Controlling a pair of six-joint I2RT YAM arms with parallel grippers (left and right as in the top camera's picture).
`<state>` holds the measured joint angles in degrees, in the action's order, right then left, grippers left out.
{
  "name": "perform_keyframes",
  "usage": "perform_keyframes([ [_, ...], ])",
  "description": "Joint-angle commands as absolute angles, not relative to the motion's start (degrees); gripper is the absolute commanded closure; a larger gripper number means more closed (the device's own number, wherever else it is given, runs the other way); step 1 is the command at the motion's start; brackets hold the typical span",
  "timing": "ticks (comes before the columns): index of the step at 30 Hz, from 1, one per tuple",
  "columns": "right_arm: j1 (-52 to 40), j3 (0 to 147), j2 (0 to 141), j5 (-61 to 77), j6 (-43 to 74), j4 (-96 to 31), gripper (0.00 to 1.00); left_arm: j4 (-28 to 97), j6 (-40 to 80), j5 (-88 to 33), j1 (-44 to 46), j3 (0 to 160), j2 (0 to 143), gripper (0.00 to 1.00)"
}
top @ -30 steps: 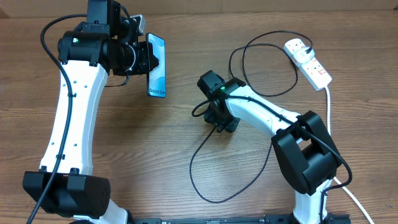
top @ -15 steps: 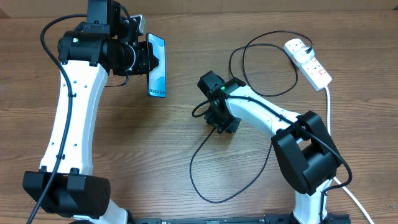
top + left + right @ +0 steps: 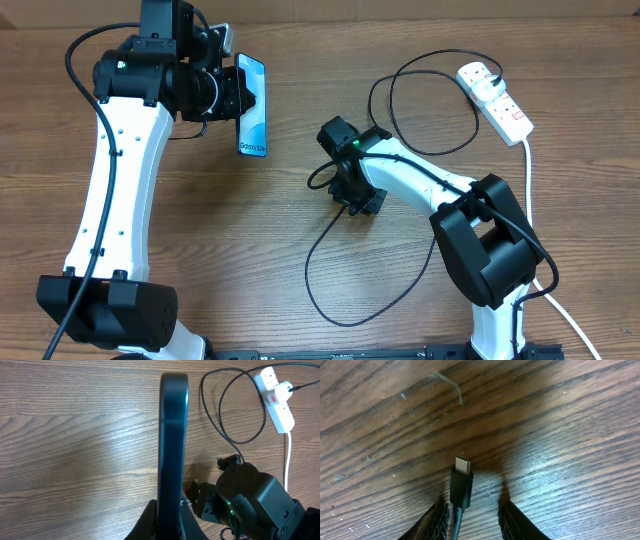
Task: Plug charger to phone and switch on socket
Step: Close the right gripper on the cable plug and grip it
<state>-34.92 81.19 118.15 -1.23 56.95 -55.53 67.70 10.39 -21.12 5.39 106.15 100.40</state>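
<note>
My right fingers [image 3: 439, 519] stand parted low over the desk [image 3: 560, 420], not yet clamped on anything. The charger [image 3: 461, 485] tip lies between them, hard by one finger and clear of the other. Its long axis runs straight out ahead of the fingertips, metal end foremost, so the right arm is the nearer one. My left fingers [image 3: 146, 522] are clenched on the phone [image 3: 173, 435], held edge-up, well apart from that tip.
</note>
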Motion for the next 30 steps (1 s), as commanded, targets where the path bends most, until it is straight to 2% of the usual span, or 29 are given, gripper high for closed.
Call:
perform_keyframes([
  [1, -35.03, 80.95, 119.07, -1.19, 56.75, -55.55, 0.67, 67.33, 10.76, -21.43, 5.39, 106.98, 100.07, 0.96],
  [21, -34.63, 80.95, 119.07, -1.19, 53.47, -52.93, 0.79, 67.24, 10.76, -21.43, 5.39, 106.98, 100.07, 0.96],
  [30, -34.65, 80.95, 119.07, -1.43, 52.38, -52.53, 0.79, 67.24, 10.79, -21.43, 5.39, 106.98, 100.07, 0.96],
])
